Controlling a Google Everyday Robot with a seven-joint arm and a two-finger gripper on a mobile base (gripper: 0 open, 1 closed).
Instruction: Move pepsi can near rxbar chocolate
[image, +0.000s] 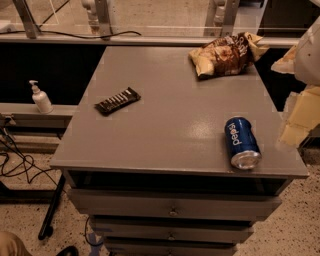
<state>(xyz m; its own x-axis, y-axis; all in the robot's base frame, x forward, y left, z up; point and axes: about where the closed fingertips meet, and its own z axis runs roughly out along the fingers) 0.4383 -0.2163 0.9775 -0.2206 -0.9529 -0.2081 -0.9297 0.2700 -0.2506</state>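
Can (242, 142) is found on its side at the near right of the bench (170, 100), white "pepsi" readable; not yet moved. Tool (301, 112) is seen just right of the can, fully open. Bar (117, 100) is noted well apart, far-left of the can, lettering unreadable. Whole transfer remains.

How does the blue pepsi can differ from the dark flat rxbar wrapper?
The blue aluminium pepsi can is round, on its side, front-right; the thin dark rxbar chocolate is flat, mid-left. Both rest on the grey table. The gripper hovers beyond its right edge.
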